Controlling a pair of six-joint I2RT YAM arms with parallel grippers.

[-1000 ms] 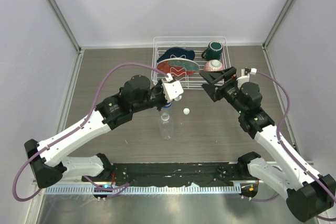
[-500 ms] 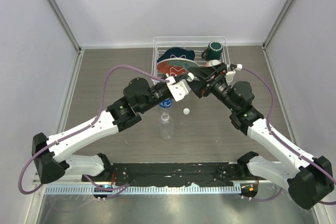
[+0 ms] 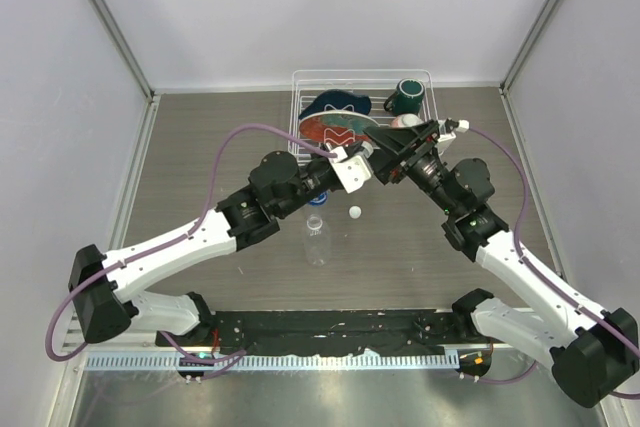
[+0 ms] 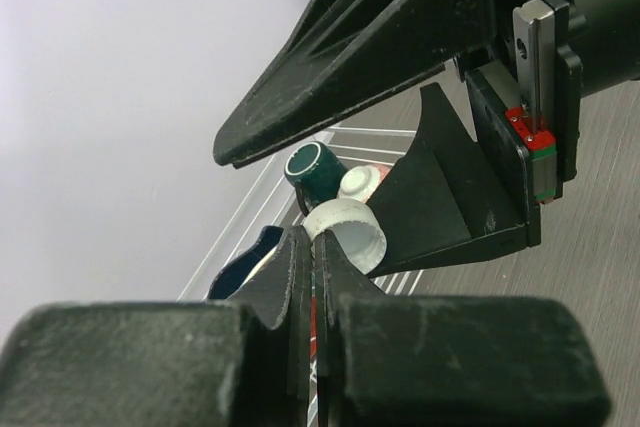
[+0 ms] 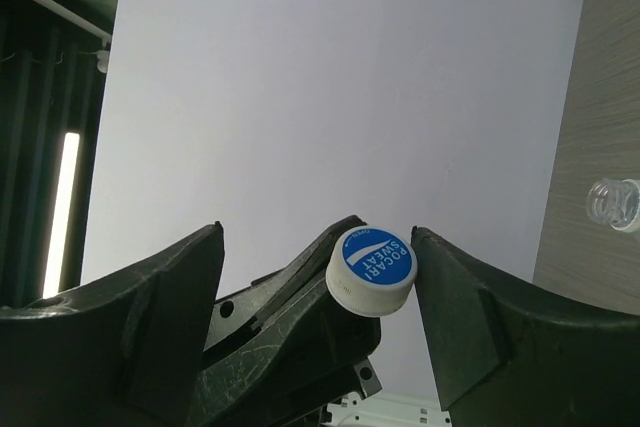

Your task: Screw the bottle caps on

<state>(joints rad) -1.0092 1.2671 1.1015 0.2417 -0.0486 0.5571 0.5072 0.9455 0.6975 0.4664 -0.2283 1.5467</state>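
My left gripper point(image 3: 362, 162) point(image 4: 312, 237) is shut, pinching the rim of a white bottle cap point(image 4: 350, 230) held in the air in front of the rack. In the right wrist view the cap point(image 5: 372, 269) shows a blue printed top. My right gripper point(image 3: 378, 155) point(image 5: 318, 237) is open with its fingers on either side of that cap; one finger point(image 5: 470, 317) is right next to it. A second cap point(image 3: 354, 212) lies on the table. A clear plain bottle point(image 3: 316, 239) stands open below; its neck point(image 5: 615, 202) shows in the right wrist view. The blue-label bottle is partly visible.
A white wire dish rack point(image 3: 430, 82) at the back holds plates point(image 3: 335, 117), a dark green mug point(image 3: 405, 97) point(image 4: 312, 169) and a pink bowl point(image 3: 405, 125) point(image 4: 358, 182). Grey walls close the table on three sides.
My left gripper has carried the cap right and toward the rack. My right gripper has swung left and brought its open fingers around the cap.
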